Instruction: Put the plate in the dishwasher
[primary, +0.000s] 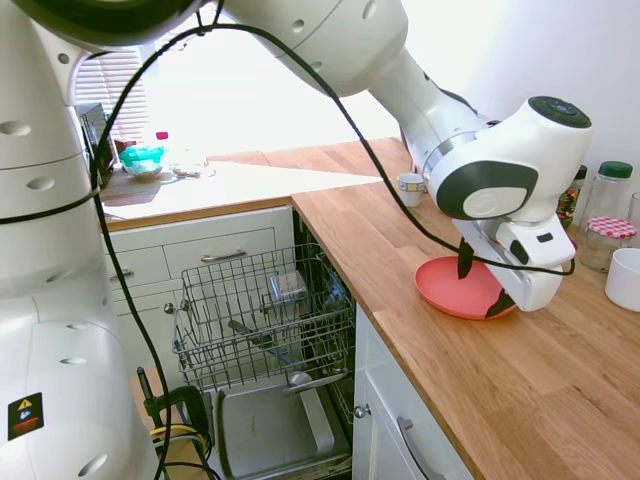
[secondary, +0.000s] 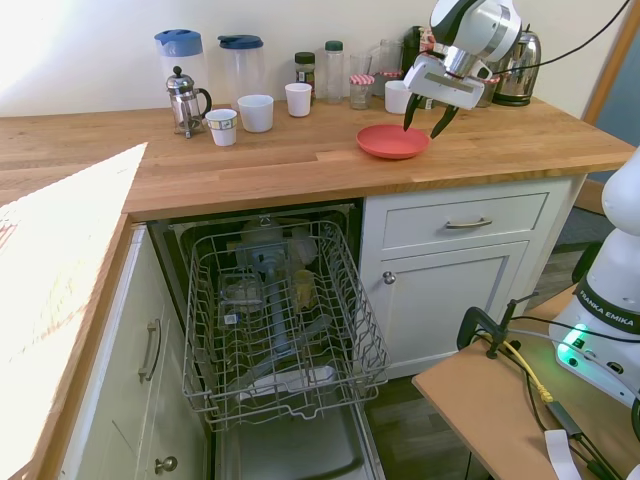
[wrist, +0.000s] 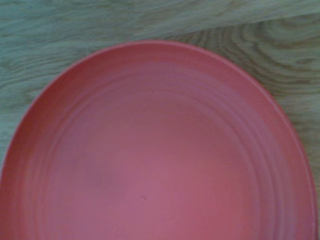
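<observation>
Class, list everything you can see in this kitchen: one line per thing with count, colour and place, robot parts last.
plate: 1, coral pink, flat on the worktop
worktop: 1, wooden, above the cupboards
dishwasher: 1, grey wire rack pulled out, door down, under the worktop
mugs: several, white, by the back wall
cafetiere: 1, glass and metal, left of the mugs
jugs: 2, clear with blue lids, back wall
kettle: 1, metal, right end
hand: 1, white with black fingers, open above the plate

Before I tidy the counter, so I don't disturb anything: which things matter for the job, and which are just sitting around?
Needed:
plate
dishwasher
claw, open above the plate

Just there:
white mugs
French press
jugs
jars
kettle
</observation>
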